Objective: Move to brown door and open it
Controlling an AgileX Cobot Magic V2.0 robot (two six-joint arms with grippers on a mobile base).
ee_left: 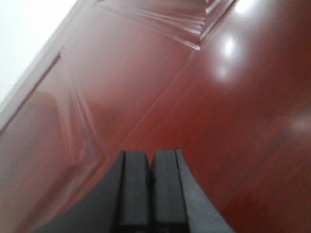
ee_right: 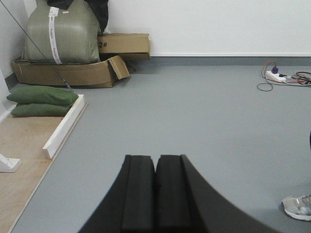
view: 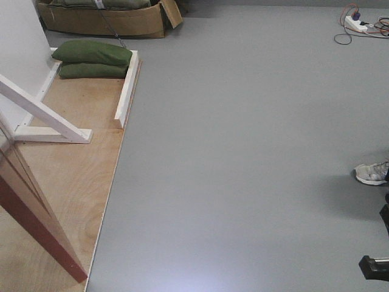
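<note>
From the front view, the brown door [view: 33, 210] stands near left, angled over the plywood base [view: 79, 176]. At the left wrist, the left gripper [ee_left: 150, 187], fingers pressed together, faces the door's glossy panel. I'd push steadily and squarely. At the right wrist, the right gripper [ee_right: 155, 191], likewise closed and holding nothing, points across the grey floor [ee_right: 204, 111].

This looks like a bare test room or lab, not a home. The door [view: 30, 213] is a free-standing mock-up on a plywood base [view: 67, 176], braced by white beams [view: 45, 112], with green sandbags [view: 91, 53] lying on the base's far end. The floor [view: 243, 152] is plain grey and the wall [ee_right: 218, 24] white. Cardboard boxes [ee_right: 73, 73] sit far left, and a power strip [view: 355, 24] with loose cables far right.
</note>
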